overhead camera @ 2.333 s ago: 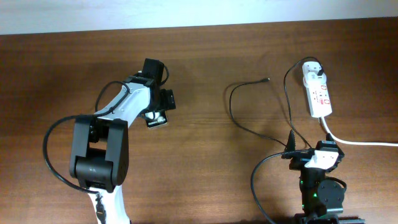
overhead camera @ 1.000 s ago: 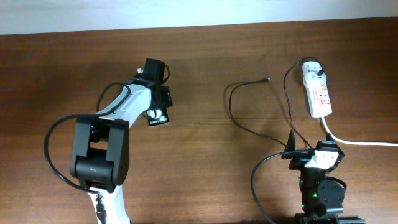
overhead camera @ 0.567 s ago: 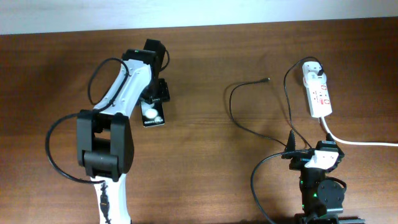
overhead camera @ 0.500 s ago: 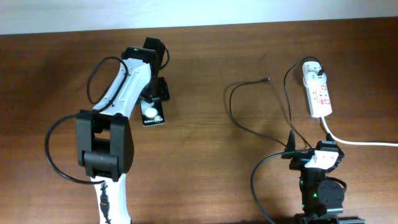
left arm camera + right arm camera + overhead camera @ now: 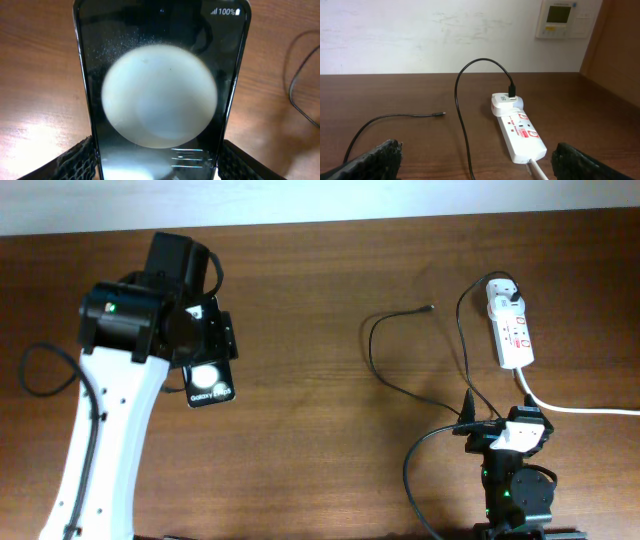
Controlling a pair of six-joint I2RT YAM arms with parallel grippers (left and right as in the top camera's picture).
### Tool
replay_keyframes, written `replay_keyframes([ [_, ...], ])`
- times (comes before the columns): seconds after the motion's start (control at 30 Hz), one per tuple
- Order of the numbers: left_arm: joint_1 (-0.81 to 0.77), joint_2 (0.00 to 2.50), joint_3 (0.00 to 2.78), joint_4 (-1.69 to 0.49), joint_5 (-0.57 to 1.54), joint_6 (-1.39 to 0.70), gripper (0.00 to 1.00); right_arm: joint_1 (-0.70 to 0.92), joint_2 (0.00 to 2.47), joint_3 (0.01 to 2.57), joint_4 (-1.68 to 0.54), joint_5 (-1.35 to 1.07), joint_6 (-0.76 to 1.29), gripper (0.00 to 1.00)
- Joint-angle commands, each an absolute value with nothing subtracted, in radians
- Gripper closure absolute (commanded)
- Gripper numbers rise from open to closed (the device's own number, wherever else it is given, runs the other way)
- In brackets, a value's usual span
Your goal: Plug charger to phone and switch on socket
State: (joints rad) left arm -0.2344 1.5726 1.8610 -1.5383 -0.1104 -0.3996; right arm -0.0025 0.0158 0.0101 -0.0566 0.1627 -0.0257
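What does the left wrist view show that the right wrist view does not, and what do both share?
Only the left wrist view shows the phone, close up between the left gripper's jaws, its screen reading 100% in one corner. Only the right wrist view shows the socket, the charger with its white plug seated in the socket and its connector tip lying free on the table, and a wall panel. Both show the wooden table, a stretch of thin black cable, and dark jaws at the lower corners.
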Motion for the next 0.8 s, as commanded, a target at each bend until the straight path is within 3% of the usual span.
replay_keyframes([
  [0.0, -0.231, 1.520, 1.878, -1.586, -0.068, -0.388, 0.42, -0.007, 0.009, 0.006, -0.064, 0.168, -0.017, 0.01],
  [0.17, -0.269, 1.493, 1.764, -1.549, -0.039, -0.405, 0.42, -0.007, 0.009, 0.006, -0.064, 0.168, -0.017, 0.01],
  [0.43, -0.269, 1.494, 1.290, -1.130, 0.318, -0.407, 0.42, -0.007, 0.009, 0.006, -0.064, 0.168, -0.017, 0.01],
  [0.67, -0.269, 1.494, 1.261, -1.062, 0.658, -0.433, 0.41, -0.007, 0.009, 0.006, -0.065, 0.168, -0.017, 0.01],
  [0.77, -0.269, 1.494, 1.261, -1.040, 0.693, -0.449, 0.43, -0.007, 0.009, 0.006, -0.064, 0.168, -0.017, 0.01],
])
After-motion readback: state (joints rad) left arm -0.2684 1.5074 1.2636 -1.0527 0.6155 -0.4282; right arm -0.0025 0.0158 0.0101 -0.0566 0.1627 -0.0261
